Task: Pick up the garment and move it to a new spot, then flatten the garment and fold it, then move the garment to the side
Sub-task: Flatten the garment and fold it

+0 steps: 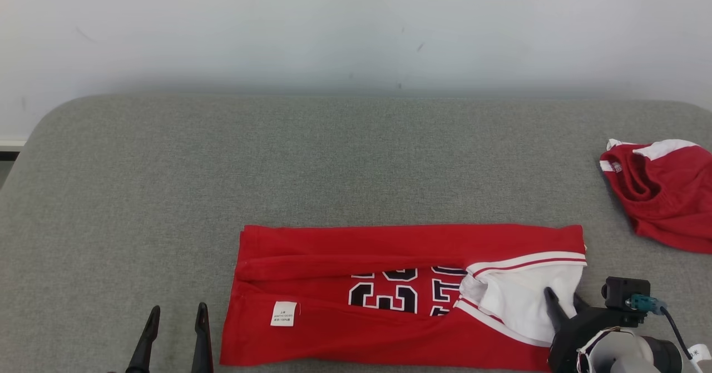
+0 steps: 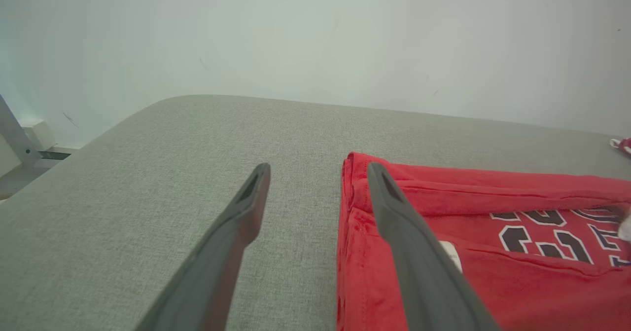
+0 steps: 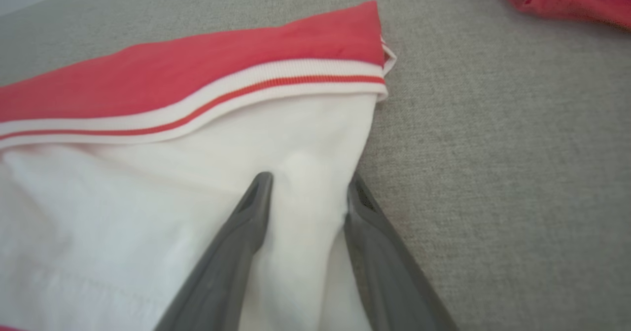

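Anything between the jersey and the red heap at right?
No. Head view shows bare grey surface between jersey and heap.

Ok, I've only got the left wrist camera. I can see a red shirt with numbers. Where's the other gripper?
Observer: The right gripper is at the far end of the jersey, on its white part by the striped trim.
Operator: Is it grabbing it?
Observer: In the right wrist view its fingers have a bump of white cloth between them. They aren't clamped yet.
Operator: Is there anything else on the table?
Observer: Yes, a second garment, red and white, lies crumpled at the right edge of the grey surface, apart from the jersey.
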Tool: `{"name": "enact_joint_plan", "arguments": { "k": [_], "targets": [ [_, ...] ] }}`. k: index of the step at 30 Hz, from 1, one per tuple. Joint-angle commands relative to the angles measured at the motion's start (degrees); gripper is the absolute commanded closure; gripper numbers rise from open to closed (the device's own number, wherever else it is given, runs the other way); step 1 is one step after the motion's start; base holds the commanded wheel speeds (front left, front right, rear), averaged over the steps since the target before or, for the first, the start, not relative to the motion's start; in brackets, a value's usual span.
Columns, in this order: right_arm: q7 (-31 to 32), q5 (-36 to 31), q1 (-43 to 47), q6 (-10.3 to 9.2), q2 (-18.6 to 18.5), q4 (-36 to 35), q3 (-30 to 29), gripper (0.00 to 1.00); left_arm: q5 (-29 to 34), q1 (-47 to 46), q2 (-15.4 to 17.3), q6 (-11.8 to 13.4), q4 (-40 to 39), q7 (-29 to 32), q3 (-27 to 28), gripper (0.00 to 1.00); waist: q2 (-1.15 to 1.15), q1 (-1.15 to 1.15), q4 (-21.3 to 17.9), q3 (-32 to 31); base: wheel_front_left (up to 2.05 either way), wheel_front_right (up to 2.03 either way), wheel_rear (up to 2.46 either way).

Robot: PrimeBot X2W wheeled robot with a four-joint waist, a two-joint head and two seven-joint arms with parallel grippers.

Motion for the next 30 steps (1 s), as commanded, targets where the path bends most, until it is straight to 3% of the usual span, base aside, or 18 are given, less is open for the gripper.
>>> {"name": "enact_joint_plan", "arguments": {
  "k": [1,15,30],
  "targets": [
    [1.5,0.5,1.3,-0.13,1.1,1.5,1.0,1.0,-0.2,0.3,-0.1,0.1,0.1,-0.1,-0.1,0.0,0.0,0.0,-0.1,0.0,0.0,0.0,0.0],
    [0.7,2.2,3.2,-0.16,-9.3,-4.5,-1.0,1.0,-1.6,1.7,-0.1,0.4,0.9,-0.1,-0.1,0.0,0.0,0.0,-2.0,-1.4,0.0,0.0,0.0],
    [11.3,12.5,10.9,-0.13,-7.1,-34.6,0.9,1.0,-2.4,2.3,-0.1,0.2,1.7,-0.1,-0.1,0.0,0.0,0.0,-3.9,-2.9,0.0,0.0,0.0]
  ]
}}
